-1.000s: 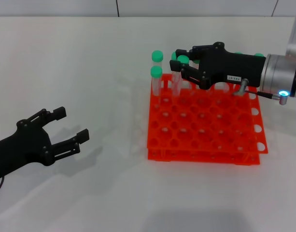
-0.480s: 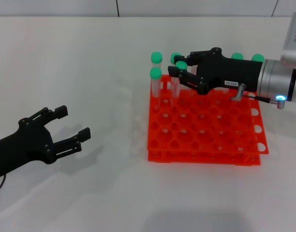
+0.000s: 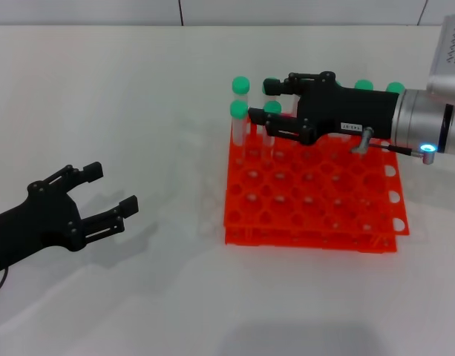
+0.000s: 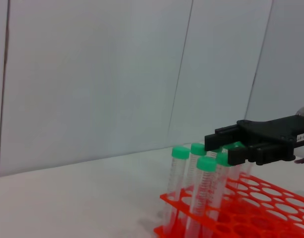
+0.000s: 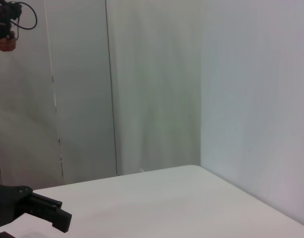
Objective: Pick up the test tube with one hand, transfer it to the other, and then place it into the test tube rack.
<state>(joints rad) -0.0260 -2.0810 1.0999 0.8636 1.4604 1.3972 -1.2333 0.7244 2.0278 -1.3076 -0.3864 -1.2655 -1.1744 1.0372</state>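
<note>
The right gripper (image 3: 270, 110) has slid left along the rack (image 3: 313, 196), jaws partly open around a green-capped tube (image 3: 272, 122) at upper centre; tube just released. The left gripper (image 3: 112, 194) waits wide at lower left.

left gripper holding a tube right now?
No. In the head view the left gripper sits open and empty over the bare table, well apart from the test tube rack.

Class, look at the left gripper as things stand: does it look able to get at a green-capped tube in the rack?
Probably not directly. The left gripper sits open well off the rack, and the right gripper is already among the tubes at the back corner.
</note>
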